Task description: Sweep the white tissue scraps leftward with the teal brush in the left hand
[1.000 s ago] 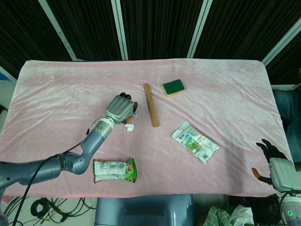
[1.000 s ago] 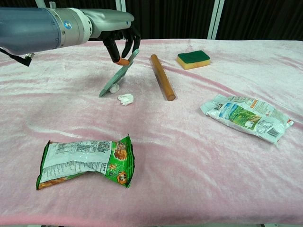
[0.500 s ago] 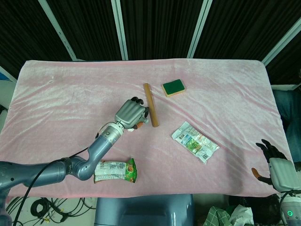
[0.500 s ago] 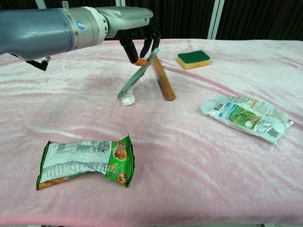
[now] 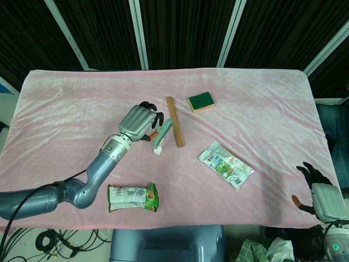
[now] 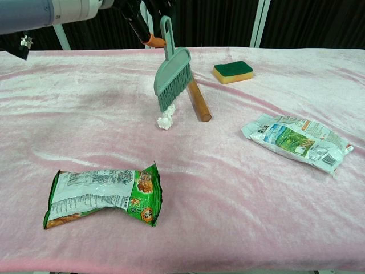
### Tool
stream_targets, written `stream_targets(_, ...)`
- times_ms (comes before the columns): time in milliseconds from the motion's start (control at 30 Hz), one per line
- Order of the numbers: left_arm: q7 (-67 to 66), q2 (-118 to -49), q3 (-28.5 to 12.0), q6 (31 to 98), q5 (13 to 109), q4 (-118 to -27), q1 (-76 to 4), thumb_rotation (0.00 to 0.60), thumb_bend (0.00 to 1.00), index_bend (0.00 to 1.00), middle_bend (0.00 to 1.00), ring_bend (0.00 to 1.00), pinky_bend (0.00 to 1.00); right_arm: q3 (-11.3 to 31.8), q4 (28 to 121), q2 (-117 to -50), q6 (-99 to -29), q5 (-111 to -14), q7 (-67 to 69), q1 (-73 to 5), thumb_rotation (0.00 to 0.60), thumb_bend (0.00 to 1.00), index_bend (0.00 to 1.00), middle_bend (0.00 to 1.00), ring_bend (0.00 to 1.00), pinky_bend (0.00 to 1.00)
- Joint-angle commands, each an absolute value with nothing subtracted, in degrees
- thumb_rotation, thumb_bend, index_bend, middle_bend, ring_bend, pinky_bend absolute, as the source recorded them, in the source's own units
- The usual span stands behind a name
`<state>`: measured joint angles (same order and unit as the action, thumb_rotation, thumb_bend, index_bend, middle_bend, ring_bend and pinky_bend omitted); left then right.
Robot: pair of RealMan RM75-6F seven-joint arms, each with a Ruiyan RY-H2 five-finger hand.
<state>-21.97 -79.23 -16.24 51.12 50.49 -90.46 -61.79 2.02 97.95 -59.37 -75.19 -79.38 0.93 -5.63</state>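
A pink velvety cloth (image 5: pixel 262 98) covers the table, with a green-and-white snack bag (image 6: pixel 102 194) near the front edge, a white-and-green crinkled packet (image 6: pixel 296 140) to the right, a brown wooden rod (image 6: pixel 195 94) and a green-topped yellow sponge (image 6: pixel 233 71) further back. The left hand (image 5: pixel 139 123) grips the handle of the teal plastic brush (image 6: pixel 172 77), whose bristles hang just above the crumpled white tissue scrap (image 6: pixel 166 120), with the rod lying close beside them on the right. The right hand (image 5: pixel 319 194) sits off the table's near right corner, fingers apart and holding nothing.
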Motion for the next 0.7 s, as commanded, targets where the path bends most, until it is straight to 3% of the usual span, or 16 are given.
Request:
stream_targets(33, -21.2, -76.8, -16.6, 51.9, 50.8, -92.0, -60.5, 0.6, 0.54, 0.72, 0.6, 0.25, 0.23, 2.0, 98.0, -59.4, -75.2, -79.3, 0.8, -5.6, 0.6, 0.22, 0.17, 0.07, 0.14, 0.25)
stream_targets(333, -21.4, -73.5, -13.5, 53.0, 51.3, -89.2, -57.1, 0.6, 0.54, 0.72, 0.6, 0.25, 0.23, 2.0, 98.2, -59.3, -75.1, -79.0, 0.7, -5.6, 0.6, 0.22, 0.17, 0.07, 0.14, 0.25)
stream_targets(700, -21.3, -78.2, -10.2, 49.8, 54.0, -81.1, -56.9, 0.6, 0.54, 0.73, 0.6, 0.25, 0.23, 2.0, 98.4, -59.2, -74.7, -78.6, 0.4, -5.7, 0.6, 0.22, 0.17, 0.07, 0.14, 0.25)
